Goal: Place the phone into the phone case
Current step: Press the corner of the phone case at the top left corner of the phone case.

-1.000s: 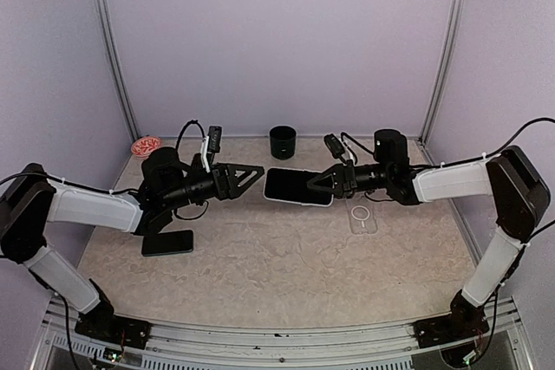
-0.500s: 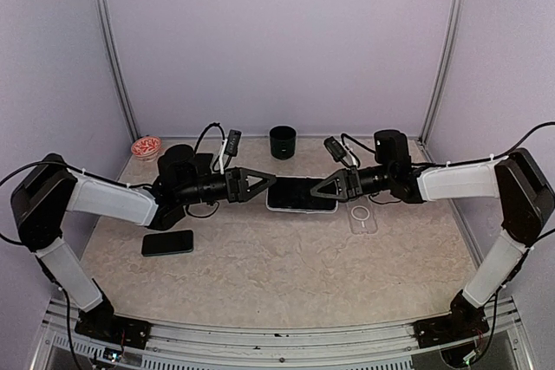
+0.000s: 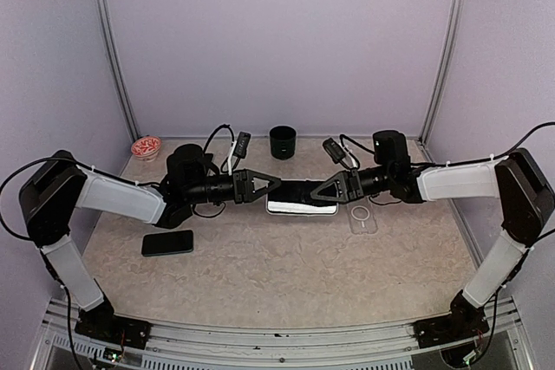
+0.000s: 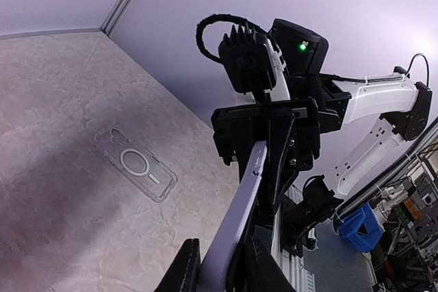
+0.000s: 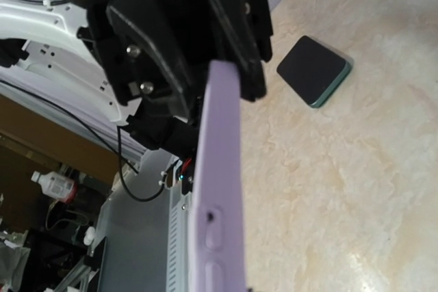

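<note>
The phone point(image 3: 299, 197), dark-faced with a lilac side, hangs above the table's middle between both grippers. My left gripper point(image 3: 274, 186) is closing on its left end; in the left wrist view the lilac edge point(image 4: 236, 223) runs up from between my two black fingers point(image 4: 183, 264) to the other arm's jaws. My right gripper point(image 3: 316, 191) is shut on the phone's right end. In the right wrist view the buttoned edge point(image 5: 219, 189) fills the middle and hides my own fingers. The clear phone case point(image 3: 365, 217) lies flat on the table, right of the phone and under my right arm, also in the left wrist view point(image 4: 135, 164).
A second, dark phone point(image 3: 167, 243) with a teal edge point(image 5: 313, 71) lies flat at the left front. A black cup point(image 3: 283, 141) stands at the back centre and a small red-and-white dish point(image 3: 146, 145) at the back left corner. Metal frame posts rise at both back corners.
My left arm has reached right to the phone's left end and its jaws are closing on it. My right gripper kept its hold while the phone dropped slightly and tilted.
</note>
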